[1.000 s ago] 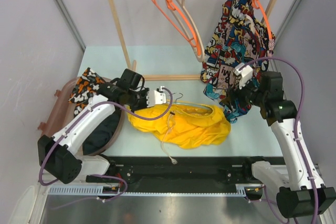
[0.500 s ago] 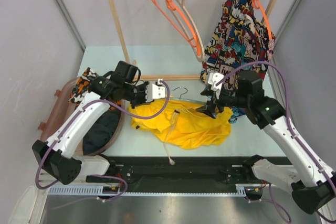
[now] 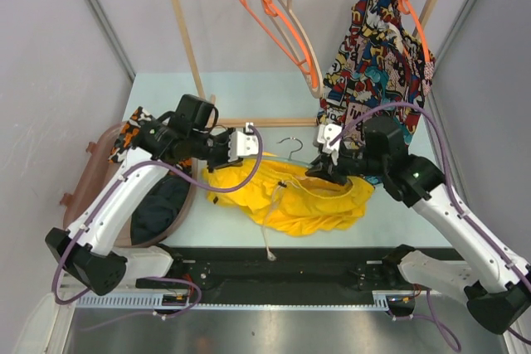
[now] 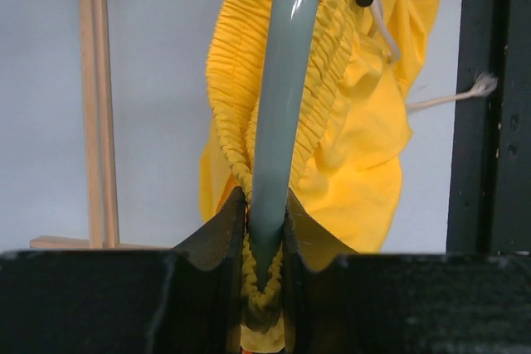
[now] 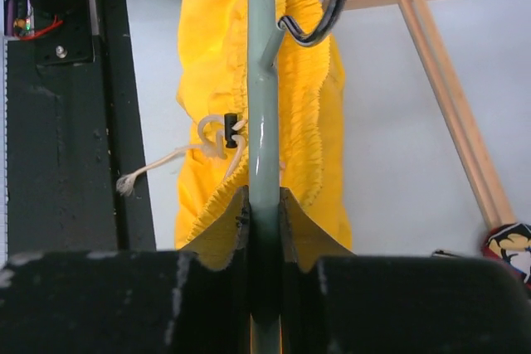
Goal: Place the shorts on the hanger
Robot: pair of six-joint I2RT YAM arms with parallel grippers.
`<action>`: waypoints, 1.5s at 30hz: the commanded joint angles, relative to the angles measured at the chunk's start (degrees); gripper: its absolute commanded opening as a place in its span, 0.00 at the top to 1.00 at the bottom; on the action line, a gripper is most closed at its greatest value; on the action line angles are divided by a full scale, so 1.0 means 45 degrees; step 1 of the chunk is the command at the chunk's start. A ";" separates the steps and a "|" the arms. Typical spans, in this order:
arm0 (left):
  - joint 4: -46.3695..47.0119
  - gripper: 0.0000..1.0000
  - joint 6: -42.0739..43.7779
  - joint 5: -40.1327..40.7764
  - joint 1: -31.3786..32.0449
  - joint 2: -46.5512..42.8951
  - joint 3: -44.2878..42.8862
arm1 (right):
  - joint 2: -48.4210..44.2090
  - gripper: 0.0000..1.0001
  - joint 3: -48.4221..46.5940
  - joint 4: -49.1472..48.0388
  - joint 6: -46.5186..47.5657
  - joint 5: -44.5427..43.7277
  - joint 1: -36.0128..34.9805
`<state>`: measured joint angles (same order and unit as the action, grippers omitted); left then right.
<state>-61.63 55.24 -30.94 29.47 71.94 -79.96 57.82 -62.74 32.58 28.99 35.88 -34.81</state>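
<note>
Overhead view looks down; wrist views closely share hanger (image 4: pixel 284 80).

I am seeing bright yellow shorts (image 3: pixel 311 205) at frame centre, with a pale mint-green hanger (image 4: pixel 282 80) lying along them. Upper right, a multicolour comic-print garment (image 3: pixel 377 47) is hanging; orange hangers (image 3: pixel 270 6) are showing at upper centre.

What I can't see of the hanger (image 4: pixel 282 80)

From above I make out its hook and the bar along the top edge of the shorts (image 3: pixel 311 201). Both wrist views crop it at the top, and its near end disappears under bunched waistband inside my left gripper (image 4: pixel 264 201).
</note>
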 commanded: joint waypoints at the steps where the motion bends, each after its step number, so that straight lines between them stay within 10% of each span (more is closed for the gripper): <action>1: 0.1856 0.54 -0.1898 -0.1620 -0.0123 -0.0830 -0.0278 | -0.1188 1.00 -0.0452 0.0630 -0.1187 -0.0844 0.1033; 4: 0.3222 0.01 -0.3717 -0.2204 -0.0611 -0.1084 -0.0180 | -0.1716 1.00 -0.0472 0.1390 -0.1677 -0.0357 0.2808; 17: 0.6449 0.00 -0.7179 -0.3144 -0.1589 -0.1534 0.0074 | -0.0605 1.00 -0.1798 0.1767 -0.3374 0.1871 0.9724; 27: 0.7034 0.00 -0.7647 -0.2910 -0.1570 -0.1885 0.0641 | 0.0858 1.00 -0.3985 -0.2237 -0.7223 -0.1170 0.8910; 45: 0.7211 0.00 -0.7413 -0.2715 -0.1589 -0.2491 0.1676 | 0.5313 1.00 -0.9415 -0.4895 -0.7263 -0.4711 0.6973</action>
<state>-30.57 21.93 -42.68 22.52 62.41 -73.28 81.08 -97.60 23.24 -2.59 17.69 -2.28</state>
